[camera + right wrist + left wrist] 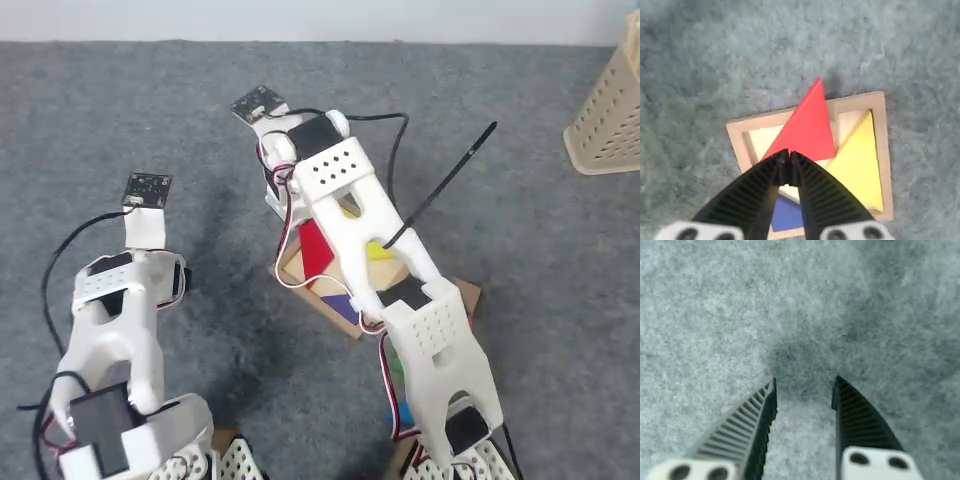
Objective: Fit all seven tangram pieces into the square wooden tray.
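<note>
The square wooden tray (880, 150) lies on the grey carpet. A red triangle (807, 127) lies aslant in it, its point sticking out over the far rim. A yellow triangle (857, 167) lies flat beside it, and a blue piece (787, 215) shows under my fingers. My right gripper (789, 152) is shut, its tips in the air above the tray. In the high view the right arm (340, 180) covers most of the tray (466, 296); red (314, 250), yellow (381, 251) and blue (340, 305) pieces peek out. My left gripper (805, 382) hangs open over bare carpet, well to the left.
A beige slotted basket (610, 110) stands at the back right. A black cable (445, 185) rises from the right arm. The left arm (120, 300) stands at the front left, with open carpet around it.
</note>
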